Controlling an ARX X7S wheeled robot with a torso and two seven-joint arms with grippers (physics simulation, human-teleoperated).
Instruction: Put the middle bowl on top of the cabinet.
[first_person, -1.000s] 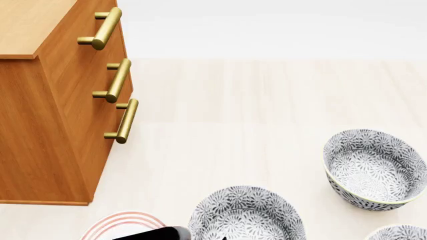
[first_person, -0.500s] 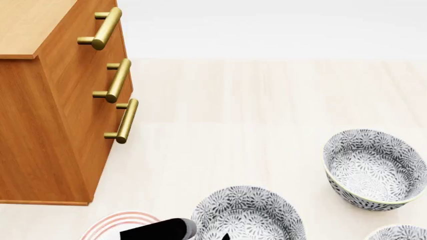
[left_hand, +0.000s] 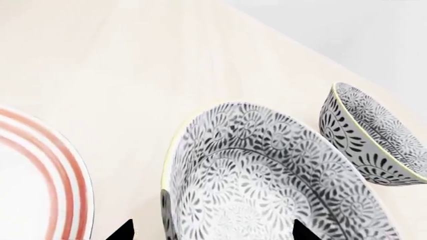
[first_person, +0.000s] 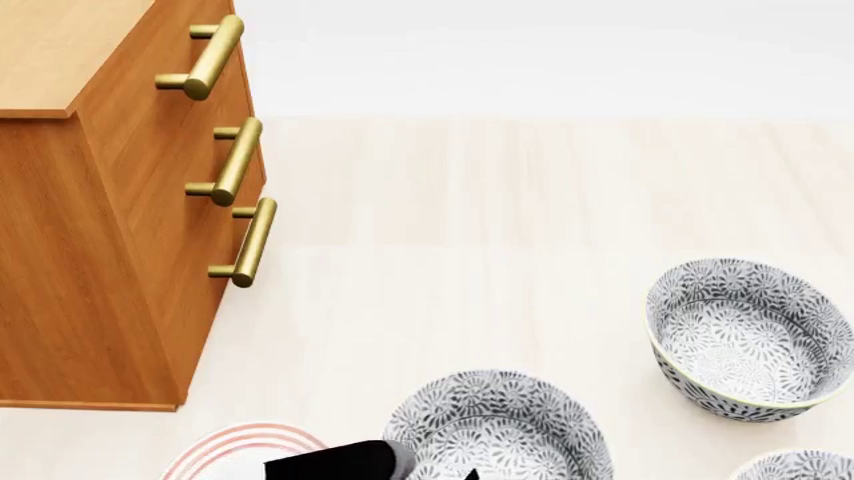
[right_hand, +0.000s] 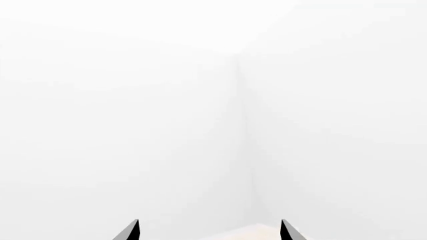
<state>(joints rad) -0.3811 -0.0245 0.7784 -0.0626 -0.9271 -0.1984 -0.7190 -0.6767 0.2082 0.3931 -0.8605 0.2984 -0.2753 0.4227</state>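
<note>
Middle bowl (first_person: 497, 428) on bench (first_person: 534, 220), right of ringed plate (first_person: 247, 450), cabinet (first_person: 107, 200) well left. Left tool (left_hand: 210, 231) spread wide, straddling near rim, holding nothing: approach step. Next: close on rim, lift. Right tool (right_hand: 210, 231) apart, empty.

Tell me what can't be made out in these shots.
- Third bowl: head view, cut off by the corner.
- Middle bowl: near side cut by both views' bottom edges.
- Left gripper: only fingertips show in the wrist view.
- Plate: partly behind the left arm.
- Right gripper: sees only blank white.
- Cabinet: top mostly out of frame.
</note>
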